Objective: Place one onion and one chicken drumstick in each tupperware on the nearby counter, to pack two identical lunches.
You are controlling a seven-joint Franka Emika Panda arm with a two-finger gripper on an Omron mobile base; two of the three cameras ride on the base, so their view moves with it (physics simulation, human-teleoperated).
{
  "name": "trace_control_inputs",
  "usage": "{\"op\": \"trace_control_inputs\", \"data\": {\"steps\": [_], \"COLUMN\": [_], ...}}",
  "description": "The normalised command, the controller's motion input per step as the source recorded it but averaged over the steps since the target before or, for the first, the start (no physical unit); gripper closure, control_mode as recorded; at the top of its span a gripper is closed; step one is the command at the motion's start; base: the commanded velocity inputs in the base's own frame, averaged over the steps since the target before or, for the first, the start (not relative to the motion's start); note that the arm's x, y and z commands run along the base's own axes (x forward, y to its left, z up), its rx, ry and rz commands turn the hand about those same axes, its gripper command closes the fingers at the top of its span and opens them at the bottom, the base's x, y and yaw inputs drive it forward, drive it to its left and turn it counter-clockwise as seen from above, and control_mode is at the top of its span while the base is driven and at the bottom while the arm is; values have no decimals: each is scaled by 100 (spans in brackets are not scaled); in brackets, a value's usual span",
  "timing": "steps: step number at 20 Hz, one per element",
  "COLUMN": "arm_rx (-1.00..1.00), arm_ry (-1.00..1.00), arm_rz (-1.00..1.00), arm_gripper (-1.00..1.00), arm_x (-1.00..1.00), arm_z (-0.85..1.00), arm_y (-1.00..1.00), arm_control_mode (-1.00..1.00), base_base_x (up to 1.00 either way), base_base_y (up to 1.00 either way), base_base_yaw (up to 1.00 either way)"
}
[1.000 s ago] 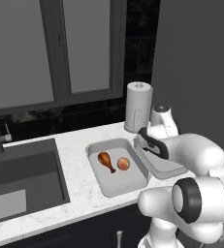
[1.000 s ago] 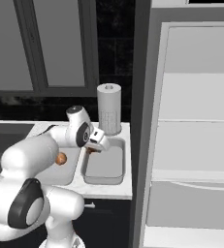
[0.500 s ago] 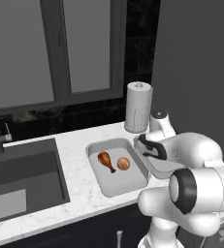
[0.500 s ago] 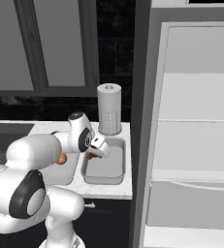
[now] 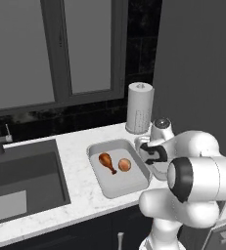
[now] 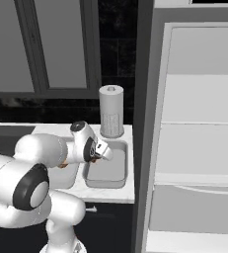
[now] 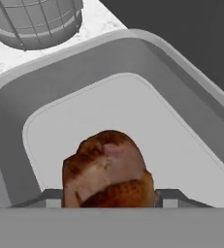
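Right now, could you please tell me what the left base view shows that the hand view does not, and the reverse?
The left base view alone shows the left tupperware holding a chicken drumstick and an onion, plus the sink set in the counter. The hand view alone shows a second drumstick close up at the gripper, above the right tupperware's bare floor. Both share the paper towel roll and that right tupperware, which the arm largely hides in the left base view.
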Motion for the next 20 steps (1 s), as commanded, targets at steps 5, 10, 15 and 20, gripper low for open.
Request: {"op": "trace_control_inputs", "data": {"steps": [5,10,15,20], "arm_rx": [1,0,0,-6], "arm_ry": [-17,0,0,3], "arm_rz": [0,0,0,3], "arm_gripper": [-100,-100,-100,-100], "arm_x": [43,-10,-56,-20], "arm_z": [-25,33,100,100], "arm_y": [-3,0,0,15], "arm_control_mode": [-100,-100,-100,-100], "base_base_x": [0,0,0,0], "base_base_y": [0,0,0,0], "base_base_yaw": [0,0,0,0]}}
